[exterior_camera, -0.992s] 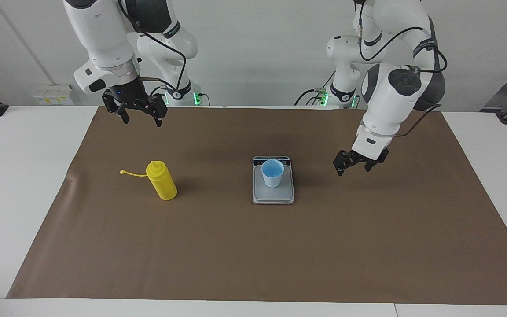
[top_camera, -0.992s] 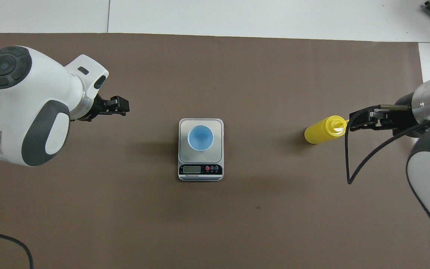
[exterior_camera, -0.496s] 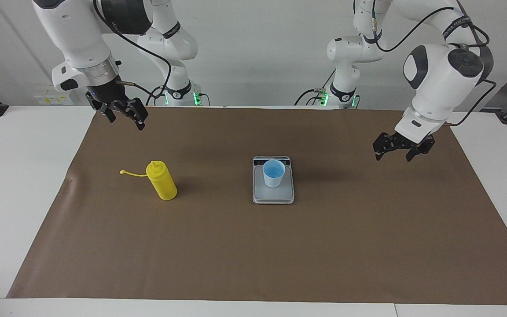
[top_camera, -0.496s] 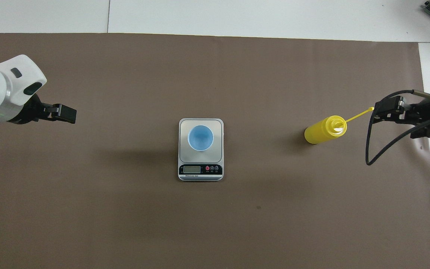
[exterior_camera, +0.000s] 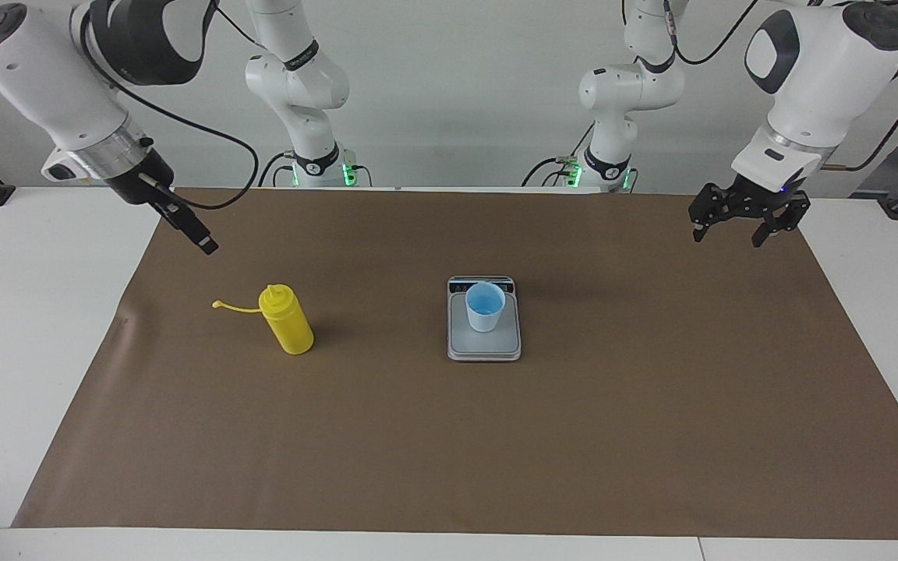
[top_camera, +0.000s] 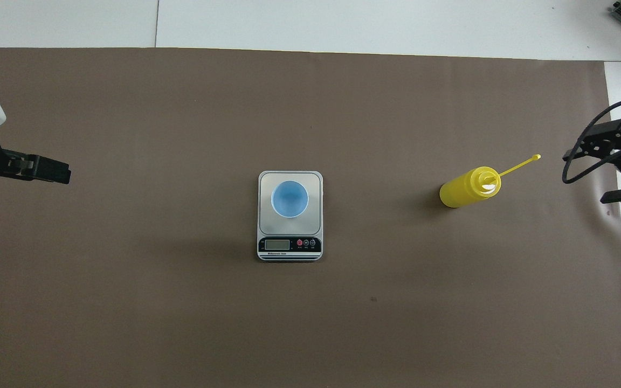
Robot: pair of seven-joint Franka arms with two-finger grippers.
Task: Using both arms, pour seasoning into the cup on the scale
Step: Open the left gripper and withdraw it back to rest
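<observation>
Seasoning bottle [exterior_camera: 287, 319], yellow plastic with a cone nozzle, stands upright on the brown paper mat [exterior_camera: 496, 436], toward the right arm's end of the table. Its thin cap strap [exterior_camera: 235, 307] sticks out sideways from the top, pointing to that same end, with the small cap hanging free at its tip.

At the middle of the mat lies the silver-grey kitchen scale [exterior_camera: 484, 347], its dark display strip on the edge nearer to the robots. On the weighing plate stands the pale blue cup [exterior_camera: 484, 307], upright, with a brighter blue inside. Whether something is inside the cup I cannot tell. The bottle and the scale are well apart.

Both arms are raised and nothing is held. The right gripper [exterior_camera: 203, 241] hangs over the edge of the mat at the right arm's end, apart from the bottle; in the overhead view its two fingers stand apart. The left gripper [exterior_camera: 745, 222] hangs over the mat's edge at the left arm's end, well apart from the scale, and its fingers are spread wide too.

The white table [exterior_camera: 28, 351] shows around the mat on three sides.
</observation>
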